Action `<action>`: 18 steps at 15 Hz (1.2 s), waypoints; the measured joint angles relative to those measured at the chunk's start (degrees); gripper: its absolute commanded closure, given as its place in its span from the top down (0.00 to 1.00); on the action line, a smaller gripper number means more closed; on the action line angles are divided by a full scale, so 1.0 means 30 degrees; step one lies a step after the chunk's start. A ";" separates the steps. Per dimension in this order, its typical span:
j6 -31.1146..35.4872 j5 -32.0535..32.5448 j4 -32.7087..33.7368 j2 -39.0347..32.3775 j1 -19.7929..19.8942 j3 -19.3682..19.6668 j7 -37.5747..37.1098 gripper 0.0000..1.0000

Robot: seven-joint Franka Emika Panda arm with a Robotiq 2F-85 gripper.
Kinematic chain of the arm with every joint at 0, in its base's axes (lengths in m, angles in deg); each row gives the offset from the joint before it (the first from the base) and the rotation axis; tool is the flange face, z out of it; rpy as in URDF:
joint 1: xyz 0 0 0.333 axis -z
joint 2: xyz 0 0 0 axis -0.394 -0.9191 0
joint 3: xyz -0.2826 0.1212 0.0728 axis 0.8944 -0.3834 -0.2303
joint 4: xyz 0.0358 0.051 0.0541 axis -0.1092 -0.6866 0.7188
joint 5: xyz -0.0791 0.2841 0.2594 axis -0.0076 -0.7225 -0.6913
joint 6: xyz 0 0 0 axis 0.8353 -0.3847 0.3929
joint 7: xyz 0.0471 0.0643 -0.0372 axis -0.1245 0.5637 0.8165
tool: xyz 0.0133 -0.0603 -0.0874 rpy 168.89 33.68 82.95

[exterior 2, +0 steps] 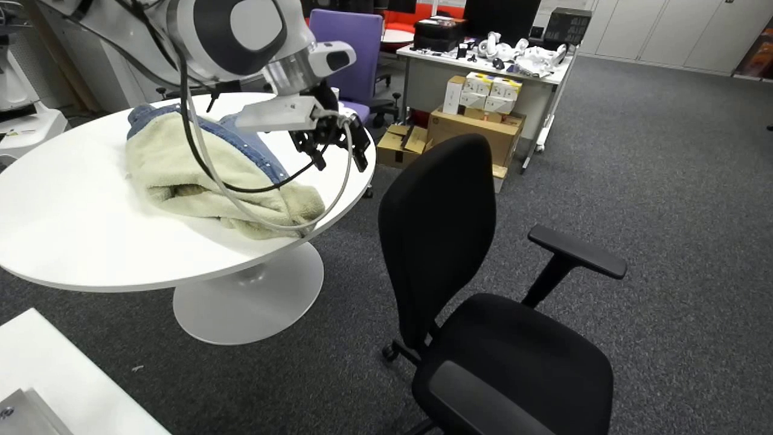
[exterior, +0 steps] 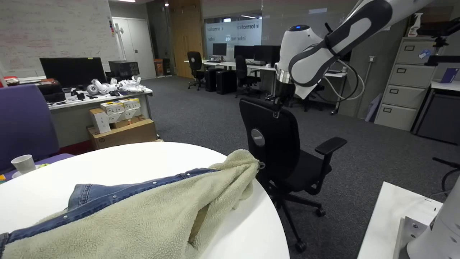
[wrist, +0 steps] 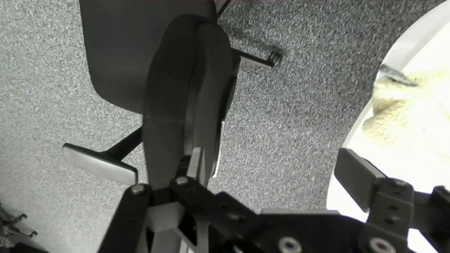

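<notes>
The empty claw (wrist: 276,167) was held with fingers spread wide, one seen against the black chair (wrist: 179,88). The fleece-lined jacket (exterior: 143,212) was laid on the round table (exterior 2: 72,229), rightward in the wrist view, its length pointed chairward; height above the chair could hardly be judged.

In an exterior view, a broad, scribbled whiteboard (exterior: 54,32) fills the upper left; a grey four-drawer filing cabinet (exterior: 409,79) stands upper right. Speckled, dark grey carpeted floor (exterior: 201,122) lies between them.
</notes>
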 measured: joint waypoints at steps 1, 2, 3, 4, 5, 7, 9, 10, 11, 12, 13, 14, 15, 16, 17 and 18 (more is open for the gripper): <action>-0.0010 0.0033 0.0462 -0.0064 0.0113 0.0156 0.0000 1.00; -0.0023 0.0036 0.0919 -0.0181 0.0255 0.0296 0.0000 1.00; -0.0056 0.0035 0.1364 -0.0346 0.0358 0.0477 0.0001 1.00; -0.0102 0.0001 0.1771 -0.0539 0.0494 0.0621 0.0001 1.00; -0.0186 -0.0102 0.2181 -0.0772 0.0607 0.0765 0.0022 1.00; -0.0574 -0.1058 0.2941 -0.1373 0.0841 0.0924 0.0386 1.00; -0.0904 -0.2425 0.3520 -0.2065 0.1019 0.0941 0.0978 1.00; -0.1048 -0.3041 0.3752 -0.2460 0.1057 0.0940 0.1245 1.00; -0.1155 -0.3599 0.3929 -0.2858 0.1083 0.0939 0.1503 1.00; -0.1186 -0.4055 0.4052 -0.3258 0.1121 0.0936 0.1757 1.00; -0.1189 -0.4460 0.4129 -0.3636 0.1191 0.0928 0.2037 1.00; -0.1193 -0.4751 0.4203 -0.4011 0.1281 0.0928 0.2339 1.00; -0.1193 -0.4920 0.4280 -0.4348 0.1412 0.0930 0.2594 1.00; -0.1192 -0.5020 0.4389 -0.4638 0.1591 0.0934 0.2877 1.00; -0.1210 -0.5070 0.4525 -0.4878 0.1799 0.0943 0.3117 1.00; -0.1233 -0.5085 0.4622 -0.5087 0.2028 0.0957 0.3351 1.00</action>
